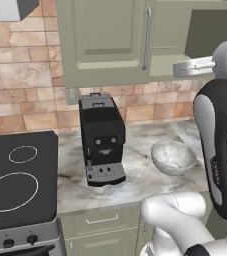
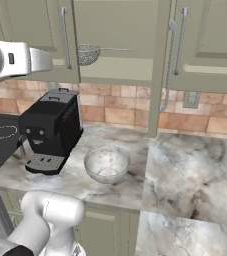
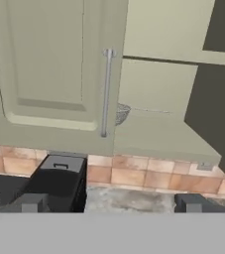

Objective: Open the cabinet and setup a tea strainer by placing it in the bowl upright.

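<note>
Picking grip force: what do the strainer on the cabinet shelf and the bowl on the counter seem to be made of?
The hemispherical grey mesh tea strainer looks like fine metal mesh: speckled weave, thin wire handle. The round whitish-grey mottled bowl looks like glazed ceramic or stone: smooth, marble-like veining; which one is unclear.

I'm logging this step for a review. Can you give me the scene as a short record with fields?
cabinet: right door swung open, left door shut
tea strainer: on the cabinet shelf, handle pointing right
bowl: on the counter, right of the coffee machine
end effector: open, holding nothing, facing the cabinet
task: strainer not yet in the bowl
</note>
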### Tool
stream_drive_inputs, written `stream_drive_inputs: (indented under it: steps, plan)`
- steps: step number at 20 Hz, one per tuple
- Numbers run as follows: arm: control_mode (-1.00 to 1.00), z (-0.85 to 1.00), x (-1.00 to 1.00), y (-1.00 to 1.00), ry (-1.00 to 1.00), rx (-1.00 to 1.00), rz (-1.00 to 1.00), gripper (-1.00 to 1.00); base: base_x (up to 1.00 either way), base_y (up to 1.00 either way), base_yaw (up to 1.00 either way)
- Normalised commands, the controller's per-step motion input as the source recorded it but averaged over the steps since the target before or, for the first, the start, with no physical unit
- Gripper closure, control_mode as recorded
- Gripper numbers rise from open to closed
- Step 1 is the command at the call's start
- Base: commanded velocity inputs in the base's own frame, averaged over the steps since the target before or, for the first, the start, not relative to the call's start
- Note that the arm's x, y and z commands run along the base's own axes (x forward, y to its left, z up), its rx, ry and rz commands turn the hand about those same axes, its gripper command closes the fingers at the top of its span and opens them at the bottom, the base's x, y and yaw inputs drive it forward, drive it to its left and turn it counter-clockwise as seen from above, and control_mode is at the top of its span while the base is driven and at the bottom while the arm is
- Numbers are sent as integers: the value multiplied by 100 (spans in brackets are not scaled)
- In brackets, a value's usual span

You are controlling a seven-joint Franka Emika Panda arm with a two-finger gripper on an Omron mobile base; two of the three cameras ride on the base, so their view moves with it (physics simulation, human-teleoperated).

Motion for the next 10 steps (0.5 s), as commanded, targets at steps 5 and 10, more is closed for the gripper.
stream_drive_inputs:
  steps: [5, 10]
  plan:
    - [-100, 23, 9, 19, -6, 1, -16, -100, 0, 0, 0]
    - [-100, 0, 11, 0, 2, 4, -3, -100, 0, 0, 0]
